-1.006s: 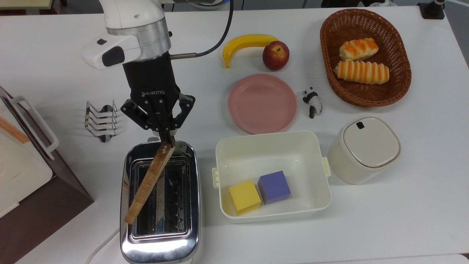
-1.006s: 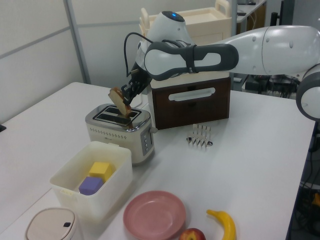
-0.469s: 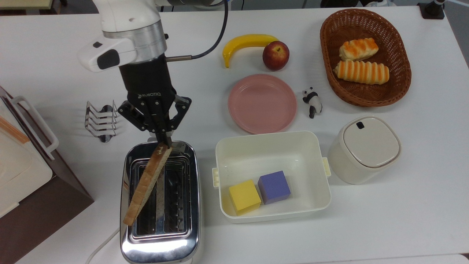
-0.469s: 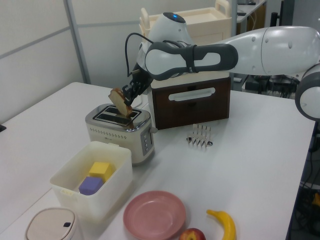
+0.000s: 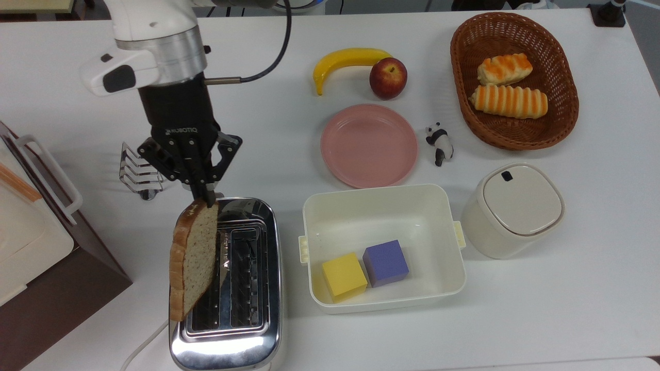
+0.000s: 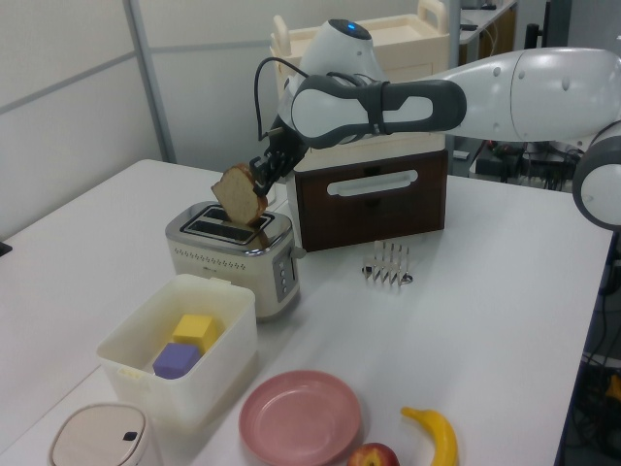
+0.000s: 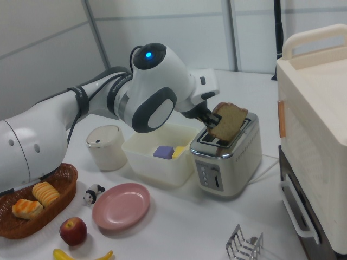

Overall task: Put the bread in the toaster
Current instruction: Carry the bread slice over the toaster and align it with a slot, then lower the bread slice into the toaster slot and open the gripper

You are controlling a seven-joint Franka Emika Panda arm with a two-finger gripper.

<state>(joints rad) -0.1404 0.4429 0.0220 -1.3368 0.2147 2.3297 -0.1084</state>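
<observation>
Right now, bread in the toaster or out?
Out. The bread hangs tilted above the toaster, pinched at its edge by the gripper.

Brand: "ROBOTIQ", white capital letters.
Carrier: black body of the gripper point(image 5: 206, 198), just above its finger linkages, read in the top view.
Orientation: reads upright in the top view, slightly slanted with the body.
Toaster point(image 5: 227, 330): no legible marking on the chrome.
White lidded bin point(image 5: 510, 211): small dark mark on the lid, not readable as text.
Other items: no readable text, numbers or signs.
</observation>
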